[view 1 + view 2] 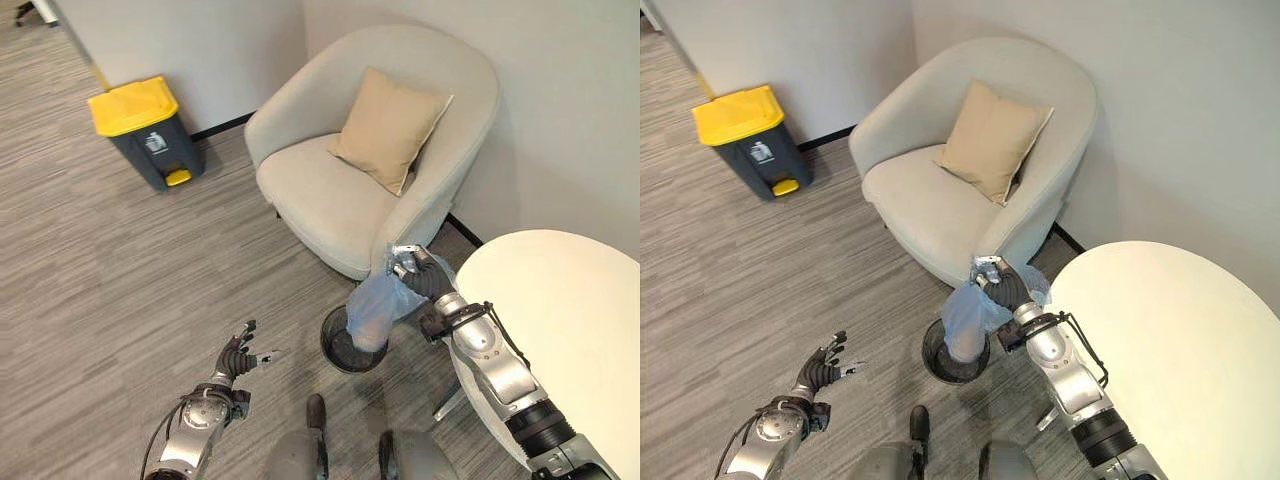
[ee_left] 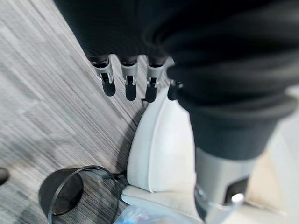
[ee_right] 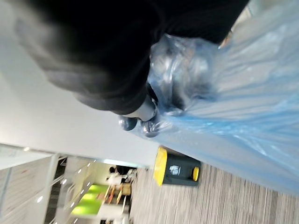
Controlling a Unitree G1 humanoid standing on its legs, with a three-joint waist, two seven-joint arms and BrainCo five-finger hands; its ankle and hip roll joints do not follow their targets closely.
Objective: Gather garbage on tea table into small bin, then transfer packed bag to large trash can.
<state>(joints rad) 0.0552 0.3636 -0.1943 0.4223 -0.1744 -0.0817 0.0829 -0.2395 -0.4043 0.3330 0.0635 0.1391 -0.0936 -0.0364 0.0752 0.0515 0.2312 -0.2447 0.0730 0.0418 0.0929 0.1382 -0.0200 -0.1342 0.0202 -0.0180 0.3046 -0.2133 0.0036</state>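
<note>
Blue garbage bag [image 1: 378,308]: gathered top clenched in right hand [image 1: 425,277], fingers curled tight; long axis vertical, base above small black bin [image 1: 352,342]. Yellow-lidded trash can [image 1: 145,130]: 10 o'clock, well apart. Left hand [image 1: 236,360]: fingers relaxed, empty, nearer can.

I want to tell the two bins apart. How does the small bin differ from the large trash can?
The small bin is round, black and lidless; the large trash can is boxy, dark grey, with a closed yellow lid. The small bin stands beside the armchair, with a blue bag held over it by the right robot hand; the large trash can stands by the wall. Both stand upright on the floor.
</note>
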